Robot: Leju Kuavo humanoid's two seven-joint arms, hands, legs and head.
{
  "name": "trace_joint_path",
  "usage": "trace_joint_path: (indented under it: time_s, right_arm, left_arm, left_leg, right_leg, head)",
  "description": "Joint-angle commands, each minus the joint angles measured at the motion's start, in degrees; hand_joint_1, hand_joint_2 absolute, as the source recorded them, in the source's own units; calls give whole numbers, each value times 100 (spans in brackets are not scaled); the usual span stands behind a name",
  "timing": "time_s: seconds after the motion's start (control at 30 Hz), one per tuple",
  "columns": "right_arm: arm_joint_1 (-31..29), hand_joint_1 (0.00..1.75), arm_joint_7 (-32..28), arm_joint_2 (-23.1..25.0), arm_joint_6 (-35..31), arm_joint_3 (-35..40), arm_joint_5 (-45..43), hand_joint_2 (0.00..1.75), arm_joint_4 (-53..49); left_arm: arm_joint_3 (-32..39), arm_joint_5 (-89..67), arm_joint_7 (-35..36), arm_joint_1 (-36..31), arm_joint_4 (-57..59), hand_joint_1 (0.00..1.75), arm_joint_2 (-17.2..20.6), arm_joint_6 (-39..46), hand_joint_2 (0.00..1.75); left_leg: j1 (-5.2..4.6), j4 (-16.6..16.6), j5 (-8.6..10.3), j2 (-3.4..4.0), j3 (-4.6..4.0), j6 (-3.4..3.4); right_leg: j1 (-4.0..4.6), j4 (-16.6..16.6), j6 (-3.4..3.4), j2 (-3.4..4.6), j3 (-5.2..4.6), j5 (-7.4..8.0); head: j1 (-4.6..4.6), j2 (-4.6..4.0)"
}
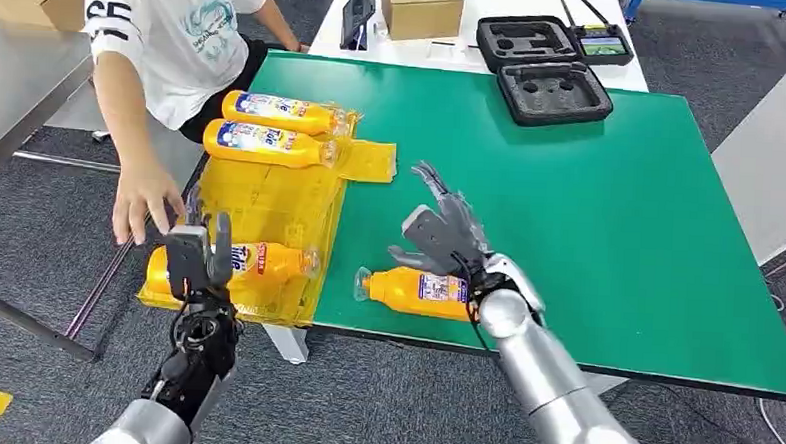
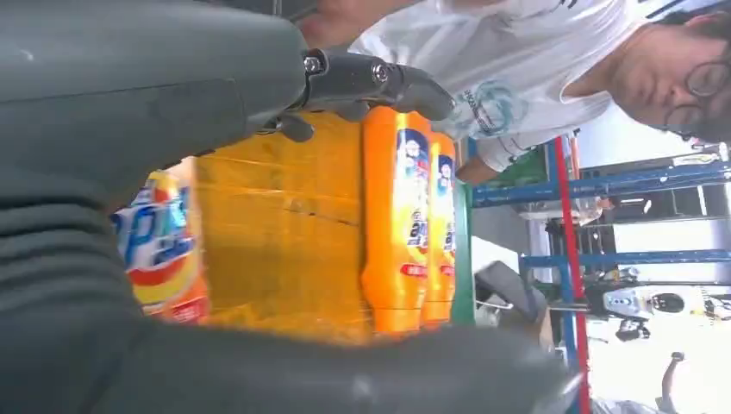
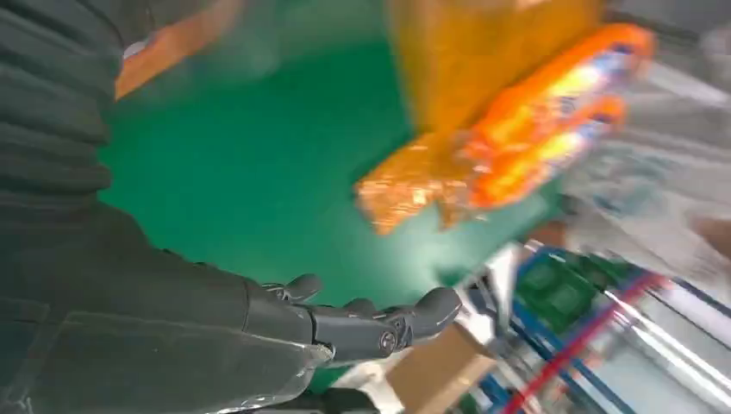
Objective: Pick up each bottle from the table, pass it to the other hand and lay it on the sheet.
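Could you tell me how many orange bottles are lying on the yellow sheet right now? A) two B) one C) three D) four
C: on the yellow sheet lie two bottles side by side at its far end and one at its near end; a fourth bottle lies on the green table.

1. The right arm, at lower right of the head view, is a smooth silver tube with a rounded silver wrist joint.
2. The right hand is dark grey, with a flat palm plate and thin, segmented fingers; a black cable runs along the wrist.
3. The left arm, at lower left, is silver low down and black nearer the wrist, with black cables looped around it.
4. The left hand is grey, boxy at the back.
5. In the left wrist view, a grey ribbed cover fills the frame's left, and a small screw head sits on a dark finger.
6. In the right wrist view, dark fingers extend from a grey cover.
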Motion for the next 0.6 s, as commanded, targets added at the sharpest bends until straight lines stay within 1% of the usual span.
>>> trace_joint_path:
  time_s: [0.03, 0.1, 0.2, 0.27, 0.3, 0.6]
  right_arm:
    - [-530, 0, 47, -686, 905, 349, 88, 175, 785]
    - [-528, 0, 56, -729, 923, 451, 108, 175, 770]
    - [-575, 0, 72, -751, 1105, 618, 135, 175, 919]
    - [-612, 0, 71, -766, 1162, 691, 158, 175, 1011]
    - [-662, 0, 36, -799, 1320, 793, 155, 175, 1146]
    - [-687, 0, -29, -854, 1367, 947, 171, 175, 1290]
  left_arm:
    - [-524, -468, 15, 301, -847, 0, 144, 589, 175]
    - [-634, -607, 15, 284, -867, 0, 185, 720, 175]
    - [-658, -564, 15, 240, -756, 0, 166, 662, 175]
    - [-667, -561, 15, 222, -720, 0, 164, 684, 175]
    - [-685, -530, 15, 200, -686, 0, 170, 635, 175]
    - [-725, -533, 15, 166, -618, 0, 185, 657, 175]
  left_leg:
    - [4, 3, 2, -6, -3, -4]
    - [3, 5, 1, -9, -7, -4]
    - [7, 6, 0, 3, -5, -8]
    - [6, 1, 2, -1, -2, -6]
    - [4, 2, 0, 0, -4, -4]
    - [4, 2, 0, 3, -4, -5]
  right_leg:
    - [6, -1, -6, -5, 1, 2]
    - [6, 2, -6, -7, -2, 2]
    - [11, 1, -11, 6, -3, 5]
    - [9, -1, -8, 0, 0, 4]
    - [7, 1, -6, 2, -2, 2]
    - [8, 1, -6, 3, -2, 3]
  head:
    - [2, 0]
    - [2, 0]
    - [4, 0]
    - [2, 0]
    - [2, 0]
    - [2, 0]
